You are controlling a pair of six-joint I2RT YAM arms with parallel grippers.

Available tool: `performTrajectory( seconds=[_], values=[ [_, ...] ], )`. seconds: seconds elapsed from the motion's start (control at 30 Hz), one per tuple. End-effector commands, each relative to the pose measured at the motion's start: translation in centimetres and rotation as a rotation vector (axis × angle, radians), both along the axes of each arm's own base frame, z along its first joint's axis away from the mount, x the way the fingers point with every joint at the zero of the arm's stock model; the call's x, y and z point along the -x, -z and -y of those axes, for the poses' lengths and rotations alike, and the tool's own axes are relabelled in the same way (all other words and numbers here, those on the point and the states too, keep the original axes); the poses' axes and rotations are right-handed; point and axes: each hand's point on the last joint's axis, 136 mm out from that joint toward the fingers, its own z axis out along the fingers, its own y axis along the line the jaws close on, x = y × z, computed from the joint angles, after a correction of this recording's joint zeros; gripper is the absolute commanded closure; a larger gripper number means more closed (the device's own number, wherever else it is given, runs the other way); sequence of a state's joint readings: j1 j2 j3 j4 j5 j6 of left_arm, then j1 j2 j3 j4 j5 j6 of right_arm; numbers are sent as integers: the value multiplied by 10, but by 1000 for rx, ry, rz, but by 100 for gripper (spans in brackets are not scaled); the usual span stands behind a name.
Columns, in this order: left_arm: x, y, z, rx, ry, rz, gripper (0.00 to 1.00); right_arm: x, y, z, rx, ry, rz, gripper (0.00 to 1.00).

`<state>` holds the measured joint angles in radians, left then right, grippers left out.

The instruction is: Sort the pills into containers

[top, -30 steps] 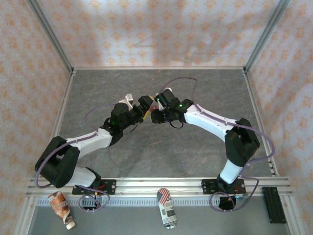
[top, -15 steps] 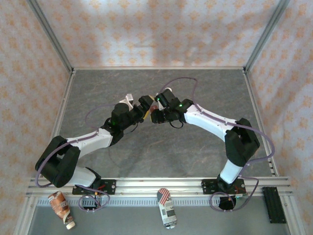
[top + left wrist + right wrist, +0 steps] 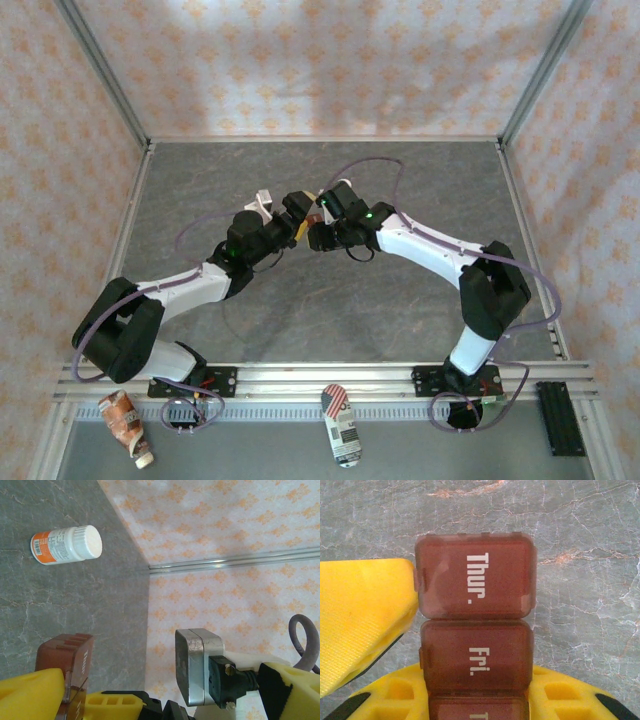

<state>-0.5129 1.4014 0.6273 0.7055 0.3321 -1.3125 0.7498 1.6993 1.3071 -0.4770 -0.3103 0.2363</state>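
Fingers (image 3: 385, 700) of the right hand (image 3: 475, 702), both yellow, press against the two long sides of the pill containers (image 3: 476, 575), so this hand is closed on the strip. The grip falls on the end compartment. The lids marked "Fri." and "Thur." reach out beyond it, and both are shut.

The left hand (image 3: 75, 702) comes to the strip's other end. One broad yellow finger (image 3: 365, 620) touches the left edge of the "Thur." lid at its small tab. In the left wrist view the dark red-brown end sits between that hand's two fingers. They do not squeeze it.

From above, both hands meet around the middle of the grey marbled tabletop (image 3: 590, 540), the left arm reaching in from the near left and the right arm from the near right.

A white bottle (image 3: 67, 544) with a white cap and an orange label lies on its side on the tabletop, apart from the strip.

Walls (image 3: 225, 525) with an orange pattern stand around the tabletop.

On the near ledge, past a metal rail (image 3: 320, 375), lie a brown bottle (image 3: 125, 425) at the left, a flag-printed tube (image 3: 341, 425) in the middle and a black bar (image 3: 560, 418) at the right.
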Motion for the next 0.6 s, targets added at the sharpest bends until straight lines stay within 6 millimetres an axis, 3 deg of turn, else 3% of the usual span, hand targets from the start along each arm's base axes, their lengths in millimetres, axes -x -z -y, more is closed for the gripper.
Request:
performTrajectory(
  seconds=[0.0, 0.33, 0.57],
  values=[
    [2, -25, 6, 46, 14, 65, 1, -1, -1, -8, -13, -11, 8, 80],
    [-4, -29, 13, 58, 24, 74, 1, 0, 0, -8, -17, -13, 5, 80],
    [-3, -72, 20, 130, 46, 157, 0, 1, 15, -4, 8, -2, -8, 82]
  ],
)
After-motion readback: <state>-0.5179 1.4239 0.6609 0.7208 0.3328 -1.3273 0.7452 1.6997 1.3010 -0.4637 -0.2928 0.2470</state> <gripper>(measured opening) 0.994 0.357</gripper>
